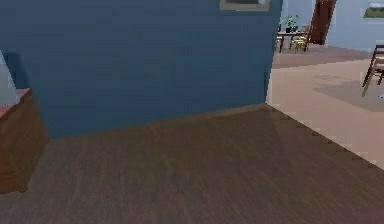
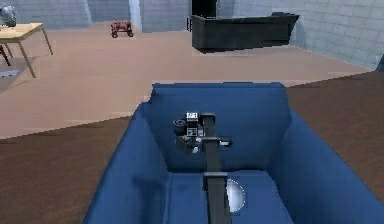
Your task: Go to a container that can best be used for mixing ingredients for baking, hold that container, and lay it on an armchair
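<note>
A blue armchair (image 2: 300, 160) takes up the lower half of the arm side view, its seat and back facing me. The dark arm bar (image 2: 213, 185) rises over the seat. The gripper (image 2: 184, 133) stands in front of the chair's backrest, and I cannot tell whether it holds anything. A pale grey, rounded, bowl-like thing (image 2: 237, 195) lies on the seat cushion just right of the arm bar, partly hidden behind it.
The forward view has a blue wall (image 1: 140, 60) close ahead, a brown cabinet (image 1: 18, 140) at the left and an opening at the right toward a table with chairs (image 1: 296, 40). Beyond the armchair stand a wooden table (image 2: 25, 40), a small red thing (image 2: 122, 29) and a dark counter (image 2: 245, 30).
</note>
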